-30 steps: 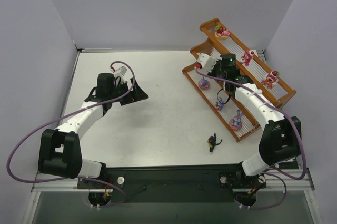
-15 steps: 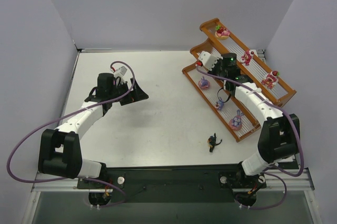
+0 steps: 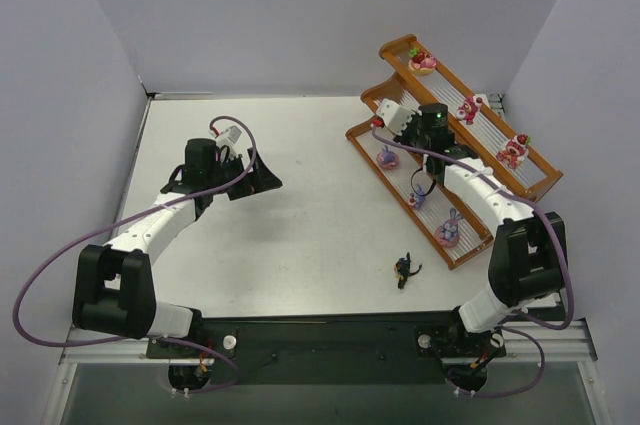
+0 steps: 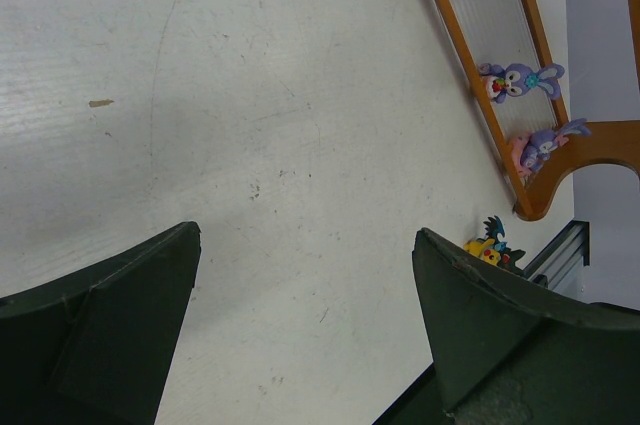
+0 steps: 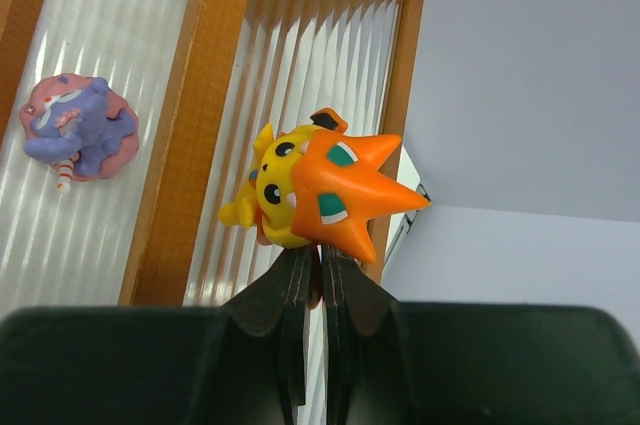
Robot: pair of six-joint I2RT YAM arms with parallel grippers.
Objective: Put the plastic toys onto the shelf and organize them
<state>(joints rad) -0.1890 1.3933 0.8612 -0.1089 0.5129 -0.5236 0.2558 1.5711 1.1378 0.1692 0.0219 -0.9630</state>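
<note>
The right gripper [image 5: 321, 270] pinched a glossy, star-spiked orange toy [image 5: 335, 190] over the ribbed white slats of the shelf [image 5: 185, 135], visible only wrist-side; the left gripper [image 4: 305, 245] gaped wide.

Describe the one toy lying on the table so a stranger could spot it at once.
Find the orange-brown stepped shelf on the white table's right side. Just off the near end of its lowest tier, a tiny black winged figurine lies on the tabletop. Unlike that tier's purple figurines, it is black and off the shelf.
</note>
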